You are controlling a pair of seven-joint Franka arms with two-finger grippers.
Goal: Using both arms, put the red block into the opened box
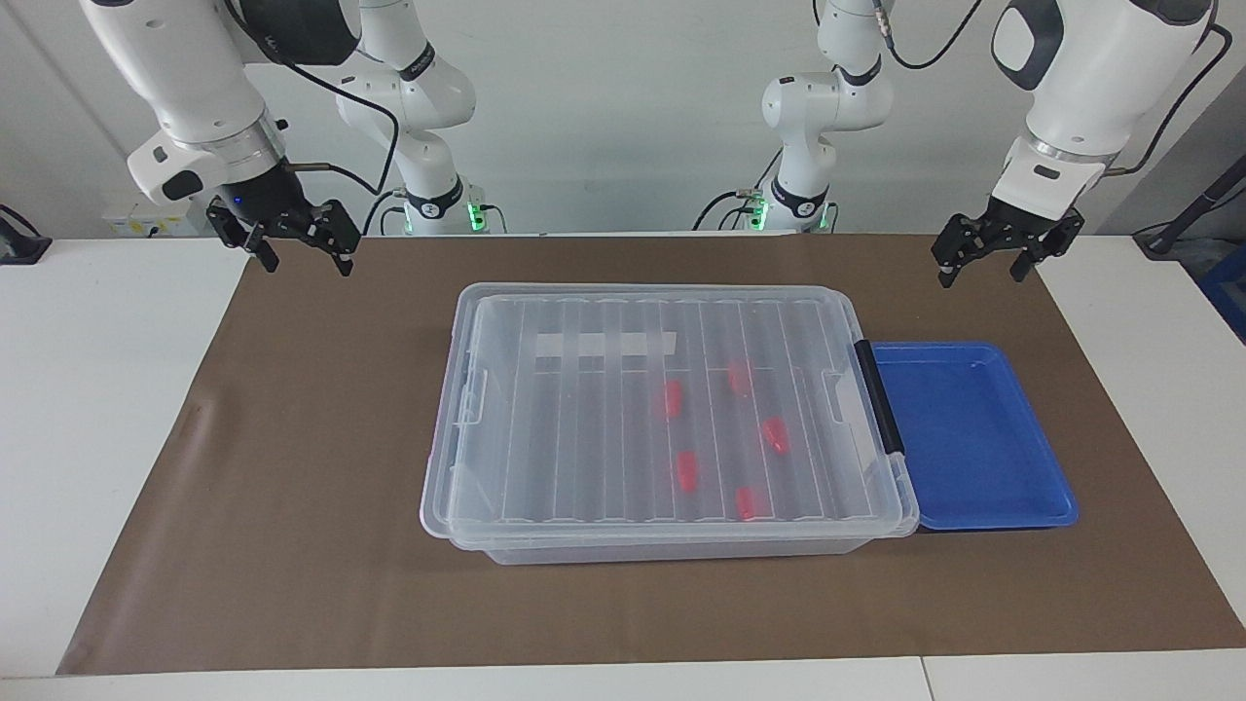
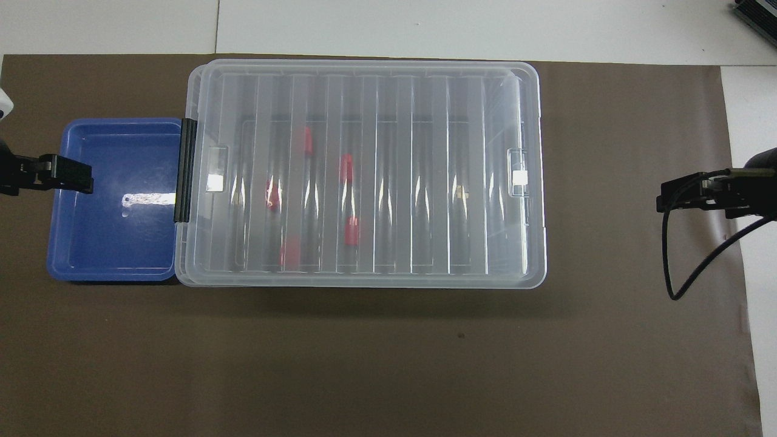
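The clear box stands mid-mat, its ribbed lid lying over the whole of it. Several red blocks show through the lid, lying on the box floor toward the black handle. My right gripper hangs open and empty over the mat's edge at the right arm's end. My left gripper hangs open and empty over the mat by the blue tray. Neither touches the box.
An empty blue tray sits against the handle end of the box, toward the left arm's end. A brown mat covers the white table. Two thinner arms with green-lit bases stand at the robots' edge.
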